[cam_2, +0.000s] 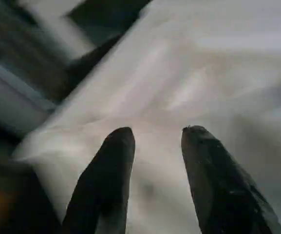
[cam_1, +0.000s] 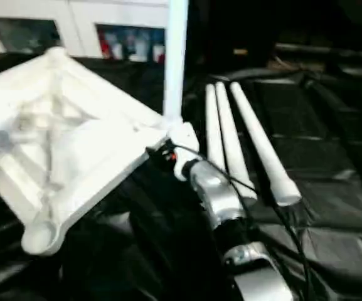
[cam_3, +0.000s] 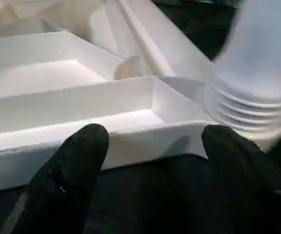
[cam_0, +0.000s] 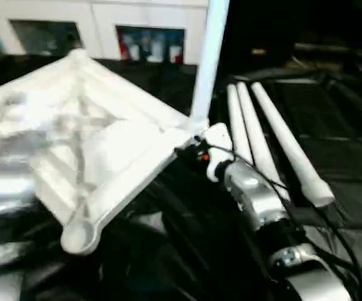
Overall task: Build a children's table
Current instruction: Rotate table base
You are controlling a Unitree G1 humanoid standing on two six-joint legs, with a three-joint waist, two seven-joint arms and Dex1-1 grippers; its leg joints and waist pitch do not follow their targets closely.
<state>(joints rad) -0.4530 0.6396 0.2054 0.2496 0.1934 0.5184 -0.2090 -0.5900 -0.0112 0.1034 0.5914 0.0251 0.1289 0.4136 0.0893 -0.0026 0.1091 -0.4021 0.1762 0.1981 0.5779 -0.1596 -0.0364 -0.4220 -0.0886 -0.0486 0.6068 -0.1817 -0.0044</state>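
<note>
The white table top (cam_0: 86,138) lies underside up and tilted on the black sheet, its ribs and rim showing. One white leg (cam_0: 209,63) stands upright in the corner socket nearest my right arm. Three loose legs (cam_0: 275,144) lie side by side to the right. My right gripper (cam_3: 156,131) is open just outside the rim (cam_3: 130,136) at that corner, with the leg's ridged base (cam_3: 250,109) beside one finger. My left gripper (cam_2: 158,134) is open and moving above the top's white surface (cam_2: 203,73), at the far left side.
A white cabinet (cam_0: 149,37) with glass doors stands along the back. Wrinkled black sheeting (cam_0: 337,157) covers the work surface. My silver left forearm (cam_0: 2,188) is at the left edge, and my right forearm (cam_0: 262,207) reaches in from the lower right.
</note>
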